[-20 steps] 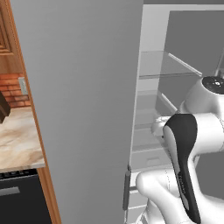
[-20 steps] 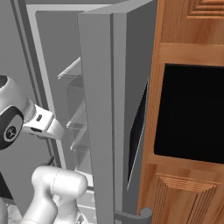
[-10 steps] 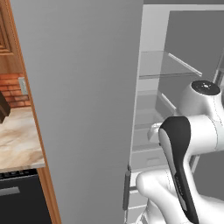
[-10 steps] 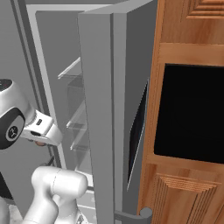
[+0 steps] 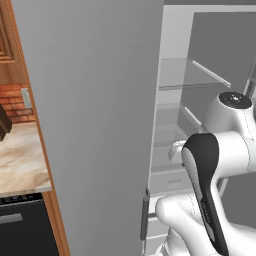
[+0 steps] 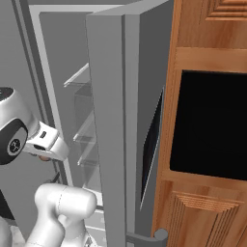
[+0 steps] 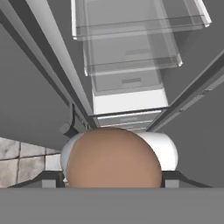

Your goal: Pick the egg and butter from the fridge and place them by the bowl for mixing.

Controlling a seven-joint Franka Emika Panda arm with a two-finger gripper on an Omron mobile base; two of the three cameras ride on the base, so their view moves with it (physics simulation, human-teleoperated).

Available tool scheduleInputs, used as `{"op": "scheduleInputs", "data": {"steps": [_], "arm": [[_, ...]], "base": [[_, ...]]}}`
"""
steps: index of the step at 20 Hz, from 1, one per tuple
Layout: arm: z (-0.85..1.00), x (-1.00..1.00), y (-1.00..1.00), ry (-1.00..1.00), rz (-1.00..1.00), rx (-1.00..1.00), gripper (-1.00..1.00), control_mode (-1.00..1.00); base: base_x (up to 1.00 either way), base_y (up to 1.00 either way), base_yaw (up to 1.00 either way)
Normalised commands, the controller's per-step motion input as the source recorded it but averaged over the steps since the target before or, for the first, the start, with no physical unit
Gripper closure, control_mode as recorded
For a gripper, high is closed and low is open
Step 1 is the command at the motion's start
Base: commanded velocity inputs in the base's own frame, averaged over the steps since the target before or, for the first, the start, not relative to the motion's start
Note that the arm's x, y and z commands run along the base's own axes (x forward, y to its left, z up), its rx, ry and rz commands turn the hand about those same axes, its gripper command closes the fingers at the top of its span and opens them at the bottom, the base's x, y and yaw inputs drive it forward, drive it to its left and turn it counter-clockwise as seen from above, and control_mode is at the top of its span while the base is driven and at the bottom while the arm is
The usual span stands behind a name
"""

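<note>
I am seeing the egg [image 7: 112, 158] sitting large and brown between my fingers, which are gripping it from either side at the bottom of the hand view. Beyond it the fridge [image 7: 131, 94] is standing open, its glass shelves [image 7: 131, 43] stacked above the egg in the picture. From the right base view, a sliver of the egg [image 6: 44, 157] is peeking under the hand, just outside the fridge [image 6: 111, 120] interior.

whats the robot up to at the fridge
The white arm is at the open fridge with the brown egg gripped between its gripper fingers. In the hand view the egg sits close to the camera, with the fridge's clear glass shelves beyond it. The butter and bowl aren't visible.
</note>
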Motion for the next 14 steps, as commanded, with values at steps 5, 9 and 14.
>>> {"op": "scheduleInputs", "data": {"steps": [5, 9, 14], "arm": [[0.00, 0.00, 0.00, 0.00, 0.00, 0.00, 1.00, 1.00], [0.00, 0.00, 0.00, 0.00, 0.00, 0.00, 1.00, 1.00], [0.00, 0.00, 0.00, 0.00, 0.00, 0.00, 1.00, 1.00]], "base": [[-0.60, 0.00, 0.06], [-0.69, 0.03, 0.13], [-0.28, 0.39, 0.61]]}}
